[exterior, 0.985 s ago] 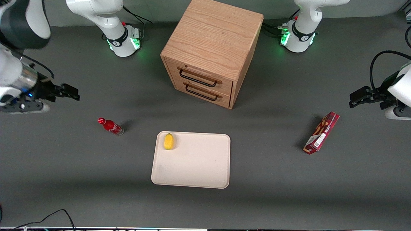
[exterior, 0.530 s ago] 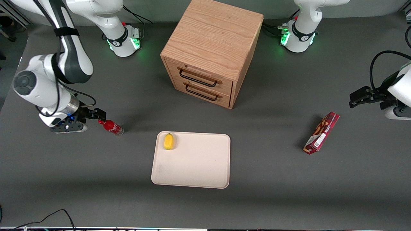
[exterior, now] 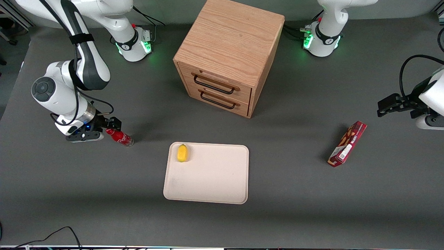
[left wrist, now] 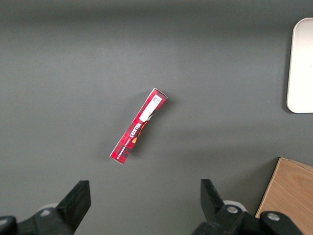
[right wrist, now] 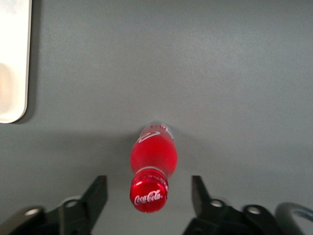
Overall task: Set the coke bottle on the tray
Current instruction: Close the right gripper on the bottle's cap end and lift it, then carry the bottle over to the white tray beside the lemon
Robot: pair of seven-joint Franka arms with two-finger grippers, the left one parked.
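Observation:
The coke bottle point(exterior: 120, 136) stands upright on the grey table, small, slim and red with a red cap; the right wrist view shows it from above point(right wrist: 151, 166). My right gripper point(exterior: 111, 126) point(right wrist: 148, 193) hangs just above it, open, with the cap between the two fingers and not touched by either. The cream-beige tray point(exterior: 215, 177) lies flat near the table's middle, toward the parked arm's end from the bottle; a corner of it shows in the right wrist view point(right wrist: 12, 58).
A yellow lemon-like fruit point(exterior: 182, 153) lies on the tray's corner nearest the bottle. A wooden drawer cabinet point(exterior: 227, 55) stands farther from the front camera than the tray. A red snack box point(exterior: 347, 143) point(left wrist: 138, 126) lies toward the parked arm's end.
My right arm has swung in from the table's edge and come down, bringing the open gripper over the bottle's cap. The bottle has not moved.

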